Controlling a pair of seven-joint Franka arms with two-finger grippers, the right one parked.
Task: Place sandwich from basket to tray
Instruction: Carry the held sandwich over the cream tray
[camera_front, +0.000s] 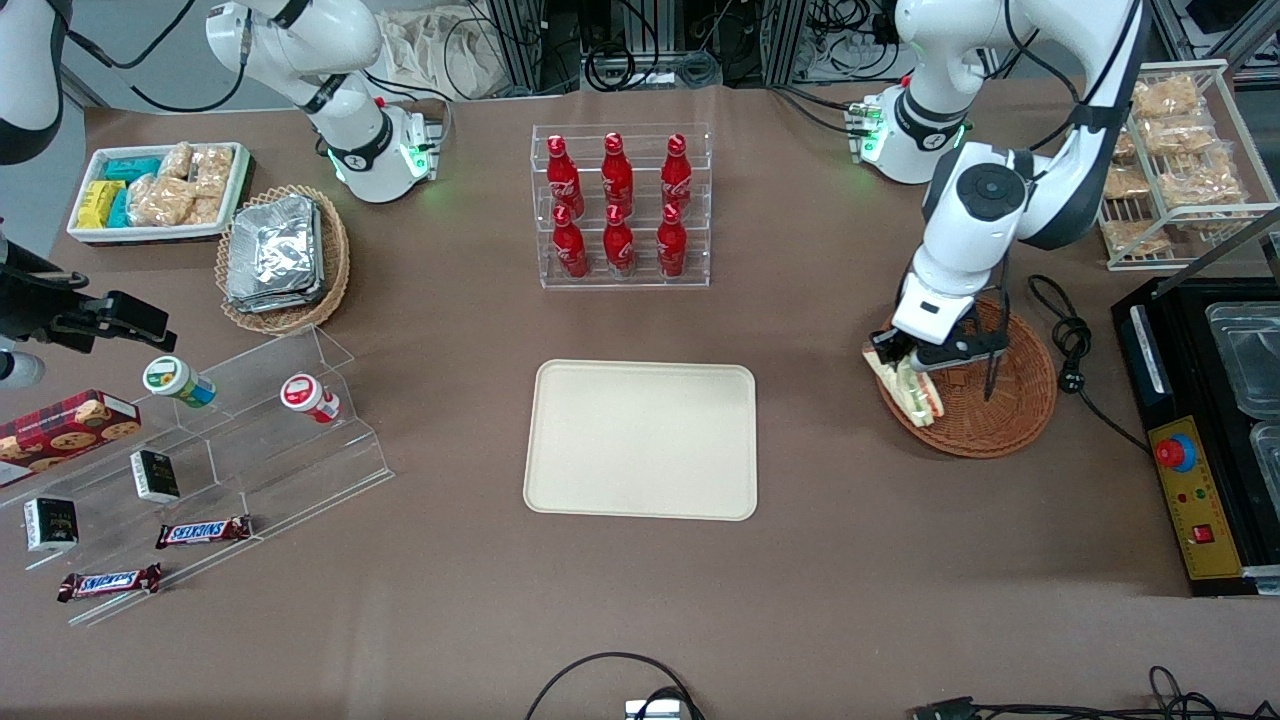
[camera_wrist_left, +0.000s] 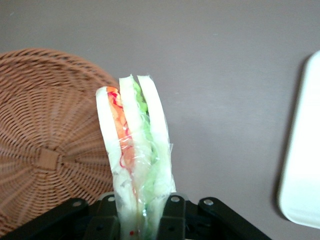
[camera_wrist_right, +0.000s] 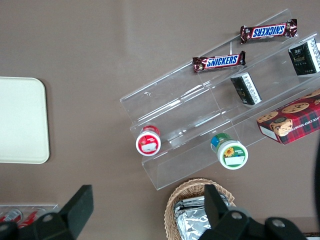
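Observation:
The wrapped triangular sandwich (camera_front: 906, 385) (camera_wrist_left: 134, 150), pale bread with orange and green filling, hangs in my gripper (camera_front: 897, 362) (camera_wrist_left: 139, 220), which is shut on its upper end. It is lifted above the rim of the reddish-brown wicker basket (camera_front: 1000, 400) (camera_wrist_left: 45, 145), at the edge nearest the tray. The basket holds nothing else that I can see. The cream rectangular tray (camera_front: 641, 439) (camera_wrist_left: 302, 165) lies flat at the table's middle, apart from the basket toward the parked arm's end, and it is bare.
A clear rack of red bottles (camera_front: 620, 205) stands farther from the camera than the tray. A black cable (camera_front: 1070, 350) and a black machine (camera_front: 1195, 430) lie beside the basket at the working arm's end. A wire shelf of bagged snacks (camera_front: 1170, 160) stands above them.

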